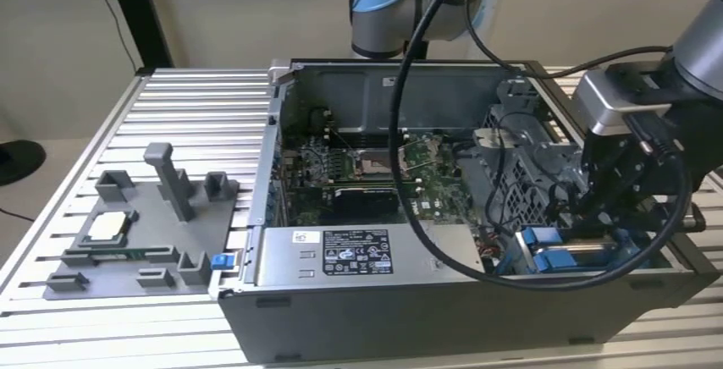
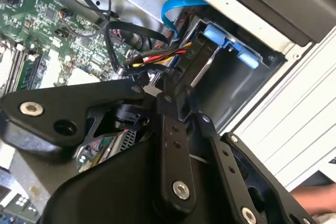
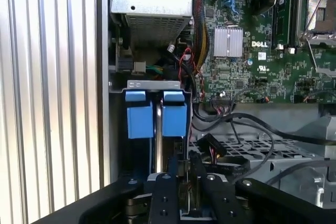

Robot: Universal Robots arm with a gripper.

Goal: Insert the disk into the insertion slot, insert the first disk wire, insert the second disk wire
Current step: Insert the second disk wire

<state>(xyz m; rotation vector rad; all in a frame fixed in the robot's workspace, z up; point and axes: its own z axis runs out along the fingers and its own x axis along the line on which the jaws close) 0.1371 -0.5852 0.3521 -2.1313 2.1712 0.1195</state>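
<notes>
Fingers (image 2: 169, 124) drawn nearly together and, as far as I can judge, clamped on the plug end of the red-yellow-black wire (image 2: 160, 55), which runs straight into the gripper (image 2: 155, 85) tip in the second wrist view. Disk (image 3: 157, 135) sits down in the slot (image 3: 152, 84) at the case corner, its thin silver edge showing between two blue tabs (image 3: 140, 121) in the first wrist view; the gripper (image 3: 185, 166) hangs just beside that end. Step in hand reads as the first wire. To do it well: keep the plug square to the disk's edge, approach along the socket axis, push slowly, and keep the slack wire from fouling the loose black cables (image 3: 247, 124) lying over the neighbouring cage. Blue cable (image 2: 178, 2) curls just behind the slot; its free end is cut off from sight. Not visible: the disk's socket, the plug's key side, and the actual pad-to-plug contact, all masked by the gripper body. In the exterior view the arm (image 1: 632, 157) covers only the back end of the slot.
</notes>
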